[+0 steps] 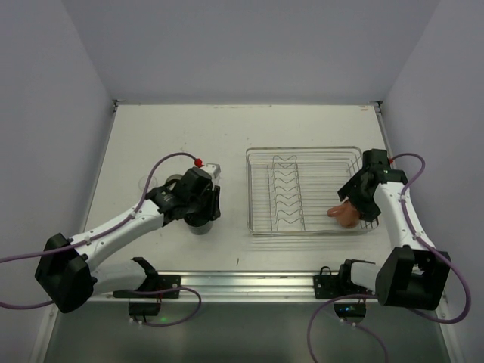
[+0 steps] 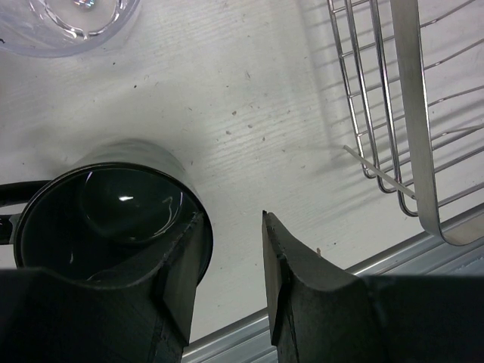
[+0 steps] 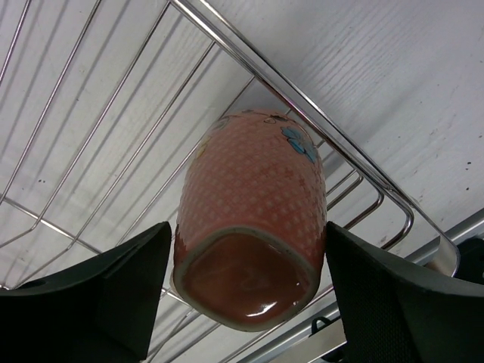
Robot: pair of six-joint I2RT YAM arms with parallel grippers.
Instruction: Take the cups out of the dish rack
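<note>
The silver wire dish rack (image 1: 302, 149) stands at centre right. My right gripper (image 1: 349, 208) is at its near right corner, closing on the salmon-pink cup (image 1: 342, 215). In the right wrist view that cup (image 3: 253, 181) sits between the fingers (image 3: 247, 227), base toward the camera, above the rack wires (image 3: 76, 136). My left gripper (image 1: 208, 206) is open left of the rack. The dark grey mug (image 2: 106, 219) stands upright on the table against its left finger (image 2: 178, 261); nothing is between the fingers (image 2: 231, 219). A clear tumbler (image 2: 68, 26) stands beyond. The cream cup is partly in view behind my left gripper.
The rack's near left corner (image 2: 401, 113) lies to the right of my left gripper. A metal rail (image 1: 249, 281) runs along the table's near edge. Grey walls close in the table on the left, right and back.
</note>
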